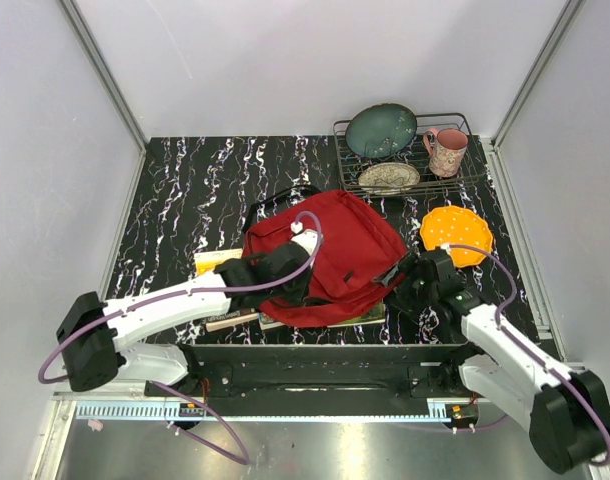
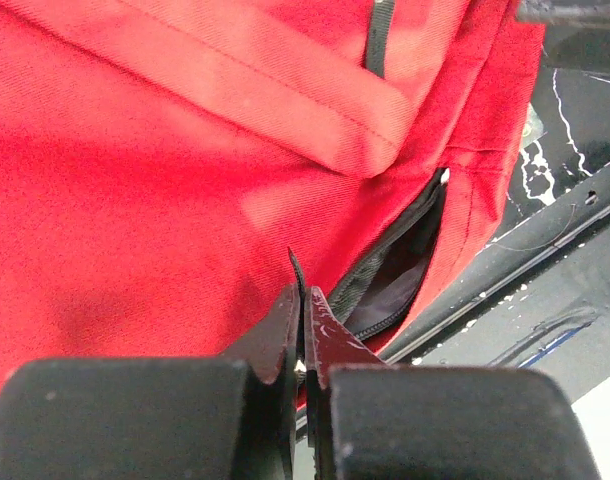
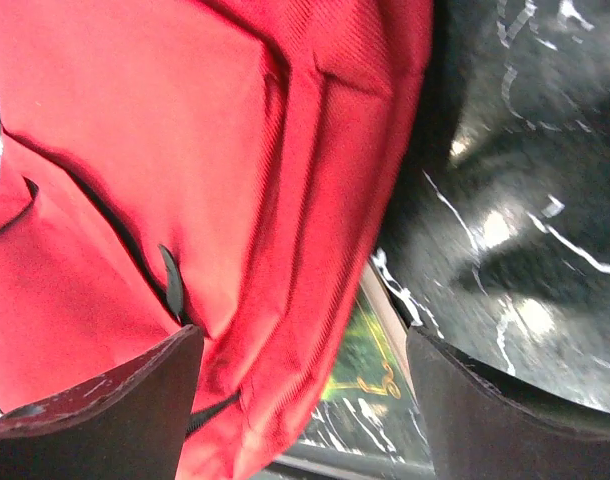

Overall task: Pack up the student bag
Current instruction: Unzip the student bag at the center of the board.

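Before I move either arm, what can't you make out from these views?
Inside the student bag: left wrist view shows only dark lining at the zip; fabric hides the rest.
Books under the bag: top view, bag covers most; count unclear.
Black tab in the shut left gripper: left wrist view, too small to identify.
Open right gripper: contact with the bag unclear in right wrist view, its finger blocks it.

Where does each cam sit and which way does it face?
Top external: above and behind the bases, facing down at the table; both arms show.
Left wrist: on the left arm, facing the student bag's zip opening; left tool shut on black tab.
Right wrist: on the right arm, facing the bag's edge and book beneath; right tool open.
Shared: all see the bag.
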`<action>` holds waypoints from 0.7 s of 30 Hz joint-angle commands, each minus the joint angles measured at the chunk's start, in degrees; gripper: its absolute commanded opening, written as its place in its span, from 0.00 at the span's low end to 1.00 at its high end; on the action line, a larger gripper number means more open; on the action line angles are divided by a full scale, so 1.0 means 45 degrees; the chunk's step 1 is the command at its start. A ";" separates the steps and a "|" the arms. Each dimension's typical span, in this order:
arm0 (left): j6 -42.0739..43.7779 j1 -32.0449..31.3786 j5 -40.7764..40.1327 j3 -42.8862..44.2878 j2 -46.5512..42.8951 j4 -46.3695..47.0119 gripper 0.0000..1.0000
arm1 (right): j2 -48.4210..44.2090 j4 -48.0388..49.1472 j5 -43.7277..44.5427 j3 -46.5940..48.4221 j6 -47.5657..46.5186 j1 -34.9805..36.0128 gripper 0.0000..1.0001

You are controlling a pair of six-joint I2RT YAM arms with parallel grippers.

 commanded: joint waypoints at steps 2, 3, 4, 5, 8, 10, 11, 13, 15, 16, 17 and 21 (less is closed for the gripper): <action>0.0364 0.0075 0.0835 0.1215 0.0794 0.0969 0.00 | -0.2109 -0.3762 -0.0298 0.0803 -0.0531 -0.0050 0.88; 0.0519 0.0075 0.0913 0.1312 0.0969 0.0950 0.00 | -0.2673 -0.4075 -0.0511 0.0824 -0.0452 -0.0031 0.88; 0.0579 0.0075 0.0933 0.1352 0.1009 0.0950 0.00 | -0.2969 -0.3904 -0.0881 0.0747 -0.0335 -0.0031 0.87; 0.0618 0.0075 0.0953 0.1372 0.1029 0.0969 0.00 | -0.3243 -0.3496 -0.1929 0.0437 0.0246 -0.0050 0.86; 0.0735 0.0055 0.1031 0.1411 0.1127 0.1028 0.00 | -0.3500 -0.0730 -0.3534 -0.0363 0.1982 -0.0031 0.81; 0.0717 0.0036 0.1265 0.1411 0.1146 0.1203 0.00 | -0.2819 -0.0096 -0.3872 -0.0426 0.2399 0.0221 0.79; 0.0697 0.0036 0.1304 0.1392 0.1146 0.1262 0.00 | -0.2526 0.0235 -0.3796 -0.0213 0.2613 0.0455 0.79; 0.0658 -0.0042 0.1402 0.1391 0.1165 0.1399 0.00 | -0.1608 0.0471 -0.3252 0.0120 0.2771 0.0982 0.79; 0.0658 -0.0062 0.1364 0.1392 0.1185 0.1438 0.00 | -0.0632 0.1191 -0.3053 0.0375 0.3472 0.1803 0.79; 0.0658 -0.0081 0.1325 0.1392 0.1185 0.1399 0.00 | -0.0319 0.1698 -0.3149 0.0337 0.3784 0.2095 0.78; 0.0658 -0.0081 0.1266 0.1372 0.1185 0.1399 0.00 | 0.0342 0.2805 -0.3208 0.0201 0.4445 0.2524 0.77; 0.0521 -0.0081 0.0779 0.1236 0.0952 0.1243 0.00 | 0.1557 0.3948 -0.3209 0.0180 0.5680 0.3385 0.78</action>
